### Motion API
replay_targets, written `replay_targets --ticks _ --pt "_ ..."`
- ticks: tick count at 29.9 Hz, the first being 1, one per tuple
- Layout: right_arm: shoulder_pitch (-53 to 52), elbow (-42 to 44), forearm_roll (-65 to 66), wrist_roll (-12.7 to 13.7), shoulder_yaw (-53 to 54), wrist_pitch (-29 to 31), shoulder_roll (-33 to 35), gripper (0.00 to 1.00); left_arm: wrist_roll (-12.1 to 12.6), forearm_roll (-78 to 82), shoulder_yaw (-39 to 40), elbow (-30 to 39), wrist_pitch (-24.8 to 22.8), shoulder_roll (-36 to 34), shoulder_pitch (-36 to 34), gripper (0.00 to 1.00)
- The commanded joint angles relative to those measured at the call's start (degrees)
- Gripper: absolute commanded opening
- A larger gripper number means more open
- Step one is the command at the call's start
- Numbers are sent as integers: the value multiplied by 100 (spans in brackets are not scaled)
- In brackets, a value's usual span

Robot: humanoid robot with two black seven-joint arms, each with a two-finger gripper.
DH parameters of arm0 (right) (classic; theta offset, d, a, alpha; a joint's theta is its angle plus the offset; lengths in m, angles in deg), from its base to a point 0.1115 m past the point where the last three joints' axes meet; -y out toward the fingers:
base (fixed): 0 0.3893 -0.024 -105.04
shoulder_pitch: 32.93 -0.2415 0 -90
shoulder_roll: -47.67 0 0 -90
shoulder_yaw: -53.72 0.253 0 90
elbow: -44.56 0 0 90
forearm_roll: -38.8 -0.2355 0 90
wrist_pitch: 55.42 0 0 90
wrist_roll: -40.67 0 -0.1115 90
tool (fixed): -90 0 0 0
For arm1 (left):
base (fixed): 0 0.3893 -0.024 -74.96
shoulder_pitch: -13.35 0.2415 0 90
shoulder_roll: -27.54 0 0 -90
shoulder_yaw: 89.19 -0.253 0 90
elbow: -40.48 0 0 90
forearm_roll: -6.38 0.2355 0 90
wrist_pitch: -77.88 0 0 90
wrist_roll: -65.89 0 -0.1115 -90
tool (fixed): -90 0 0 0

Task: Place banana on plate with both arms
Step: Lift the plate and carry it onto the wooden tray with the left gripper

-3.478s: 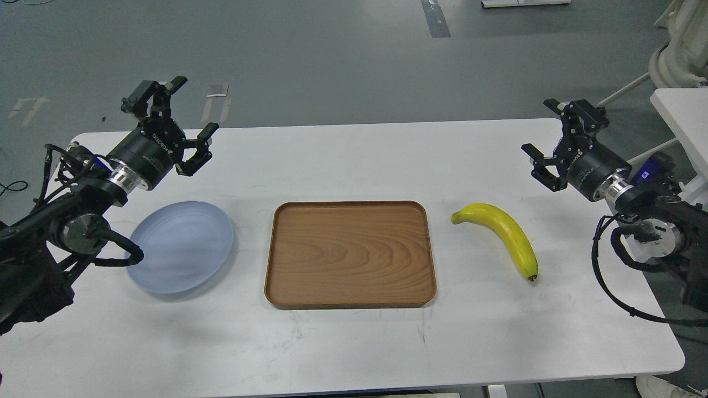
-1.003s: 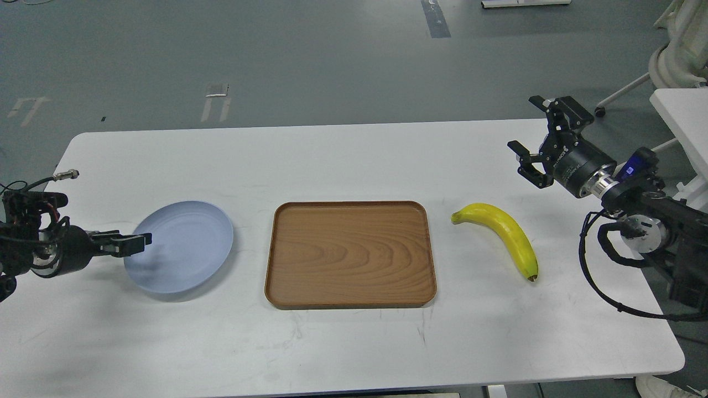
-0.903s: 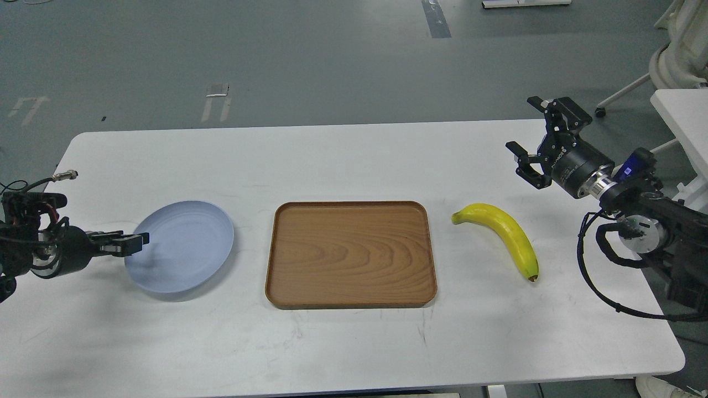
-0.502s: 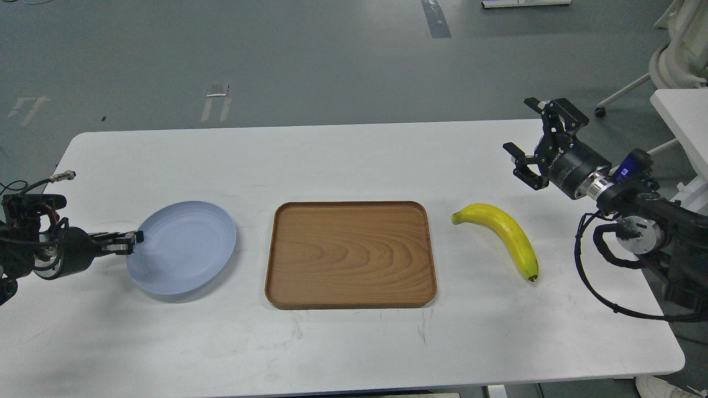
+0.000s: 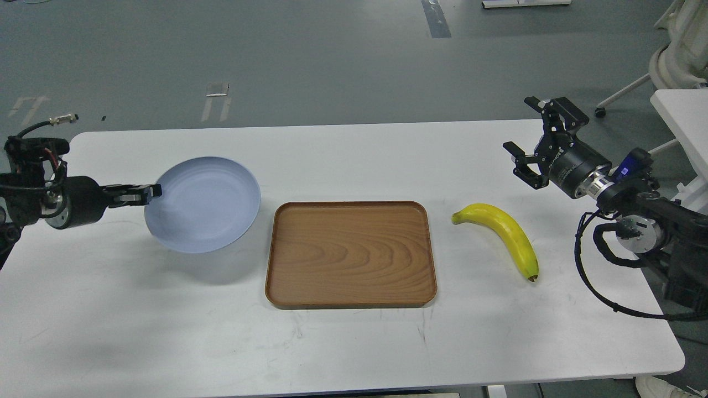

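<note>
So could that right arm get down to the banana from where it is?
Probably yes. The right claw is open and hangs just behind the banana, which lies alone on the table; nothing stands between them.
</note>
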Motion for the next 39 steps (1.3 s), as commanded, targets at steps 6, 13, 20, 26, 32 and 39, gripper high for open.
replay_targets --ticks 6,13,20,26,32,39 --pt "-9 0 0 0 0 0 57 99 12 584 -126 331 -218 758 -753 0" --pt "-18 17 0 0 0 0 75 99 310 700 -442 209 -456 1734 -991 0" --pt "-18 17 0 0 9 0 118 99 354 691 -829 -634 -596 2911 -1141 0" --pt "-9 17 0 0 9 0 136 99 363 647 -978 -1066 -667 3439 -1123 0" --pt "-9 17 0 0 18 0 136 99 363 629 -1049 -1443 -667 3660 -1053 0" --pt "9 17 0 0 18 0 136 99 372 594 -1181 -1708 -658 3871 -1009 0"
